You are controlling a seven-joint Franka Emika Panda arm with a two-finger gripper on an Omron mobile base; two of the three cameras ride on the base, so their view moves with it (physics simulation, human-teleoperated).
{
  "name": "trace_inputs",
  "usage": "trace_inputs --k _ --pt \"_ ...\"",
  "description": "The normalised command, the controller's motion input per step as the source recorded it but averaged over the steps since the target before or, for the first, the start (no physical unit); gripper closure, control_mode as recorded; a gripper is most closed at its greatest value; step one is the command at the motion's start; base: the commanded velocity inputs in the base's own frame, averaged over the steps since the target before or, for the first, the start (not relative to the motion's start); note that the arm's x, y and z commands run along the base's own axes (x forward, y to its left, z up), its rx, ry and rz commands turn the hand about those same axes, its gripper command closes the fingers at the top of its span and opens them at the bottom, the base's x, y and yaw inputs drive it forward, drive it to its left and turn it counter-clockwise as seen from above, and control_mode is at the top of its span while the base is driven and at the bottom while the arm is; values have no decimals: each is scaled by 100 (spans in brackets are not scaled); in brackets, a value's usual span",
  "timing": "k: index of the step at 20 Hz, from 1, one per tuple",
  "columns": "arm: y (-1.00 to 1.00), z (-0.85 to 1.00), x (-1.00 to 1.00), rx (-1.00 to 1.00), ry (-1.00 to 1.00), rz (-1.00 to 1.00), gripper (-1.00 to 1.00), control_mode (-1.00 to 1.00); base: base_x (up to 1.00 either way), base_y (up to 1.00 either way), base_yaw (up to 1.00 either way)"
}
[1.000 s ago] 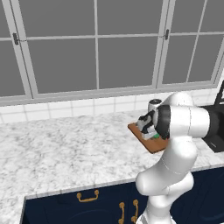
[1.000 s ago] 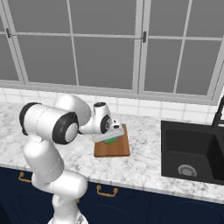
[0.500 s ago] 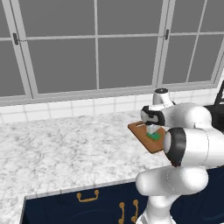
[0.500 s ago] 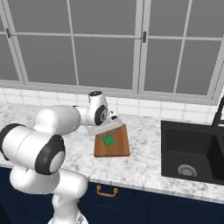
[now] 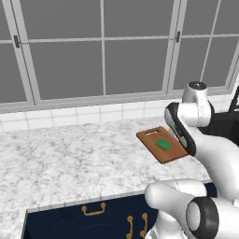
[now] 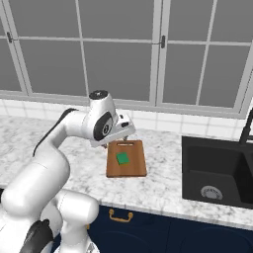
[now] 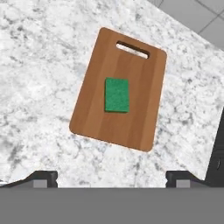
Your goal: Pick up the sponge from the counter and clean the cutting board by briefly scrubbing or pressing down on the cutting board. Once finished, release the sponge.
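Green sponge (image 7: 117, 95) flat mid cutting board (image 7: 144, 109)

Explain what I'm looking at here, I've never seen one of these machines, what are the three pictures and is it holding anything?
It is a white robot arm in a computer-drawn kitchen. Two pictures come from cameras behind the arm, left and right. The third looks down from the hand itself; its two dark fingers stand wide apart, holding nothing. On the marble counter lies a wooden cutting board, and a green sponge rests flat on its middle. A black sink is set in the counter to the right.
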Motion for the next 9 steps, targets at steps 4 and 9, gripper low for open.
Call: trace_inputs --k 4,9 --pt "0 100 -100 17 -38 0 -100 -100 0 0 0" --pt "0 100 -74 17 -37 0 -100 -100 0 0 0"
